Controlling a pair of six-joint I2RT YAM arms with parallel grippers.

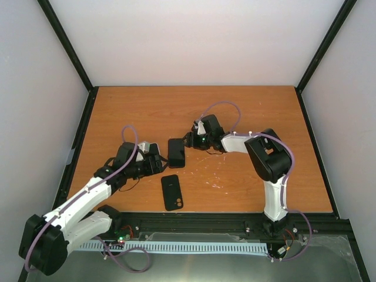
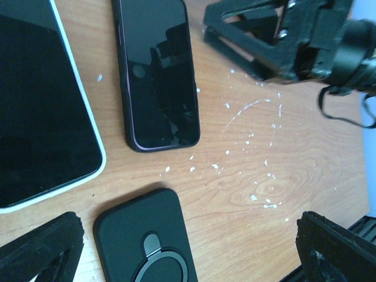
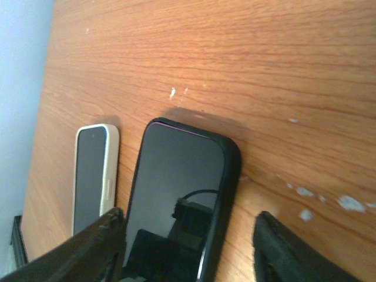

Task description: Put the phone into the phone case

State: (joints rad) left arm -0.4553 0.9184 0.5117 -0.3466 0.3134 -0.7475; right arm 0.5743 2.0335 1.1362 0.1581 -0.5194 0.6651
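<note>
A black-screened phone [image 1: 176,153] lies face up mid-table, with a thick black case rim around it [image 3: 176,194]; it also shows in the left wrist view [image 2: 157,70]. A second black case [image 1: 171,192] with a ring stand lies back up nearer the front [image 2: 147,241]. My right gripper [image 1: 189,141] is open, and its fingers [image 3: 294,252] straddle the phone's end low over the table. My left gripper [image 1: 155,164] is open and empty just left of the phone, above the ring case [image 2: 188,247].
A white-cased phone [image 1: 150,147] lies face up beside the left gripper, left of the black phone [image 2: 41,100] [image 3: 91,176]. White flecks mark the wood [image 2: 258,135]. A black frame rail [image 1: 235,220] runs along the table's front edge.
</note>
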